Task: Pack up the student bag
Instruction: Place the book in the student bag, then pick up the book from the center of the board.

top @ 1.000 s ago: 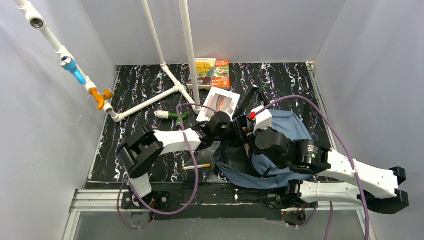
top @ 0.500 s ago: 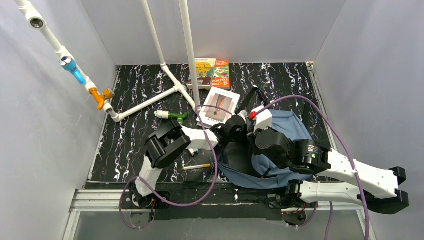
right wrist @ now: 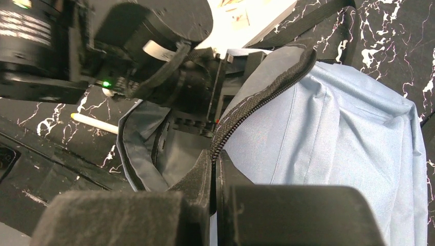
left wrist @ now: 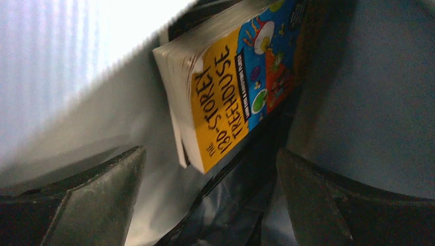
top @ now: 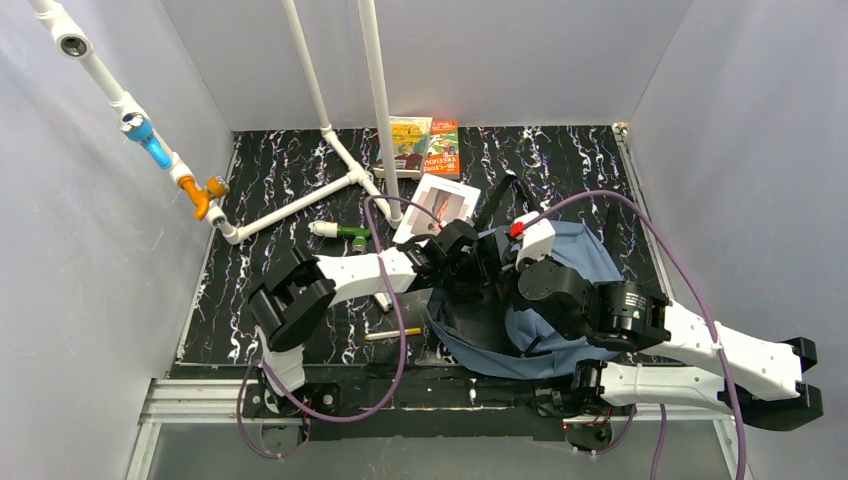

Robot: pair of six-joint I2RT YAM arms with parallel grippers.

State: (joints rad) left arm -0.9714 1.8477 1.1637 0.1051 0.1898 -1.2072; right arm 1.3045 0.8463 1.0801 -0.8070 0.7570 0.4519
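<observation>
The student bag (top: 588, 258) lies on the black marbled table (top: 560, 160) right of centre in the top view, with its opening facing left. The right gripper (right wrist: 213, 159) is closed on the bag's zipper edge and holds that flap raised. The left gripper (left wrist: 209, 154) reaches into the opening with its fingers (left wrist: 102, 200) spread wide, holding nothing. Just beyond them, inside the bag, a yellow and blue paperback, "The 130-Storey Treehouse" (left wrist: 225, 97), leans tilted against the grey lining and touches neither finger. At the upper centre of the top view two more books (top: 425, 145) lie side by side, with a white booklet (top: 440, 205) just below them. A green and white pipe fitting lies left of the booklet, and a white pencil (top: 393, 333) lies near the bag's lower left edge.
</observation>
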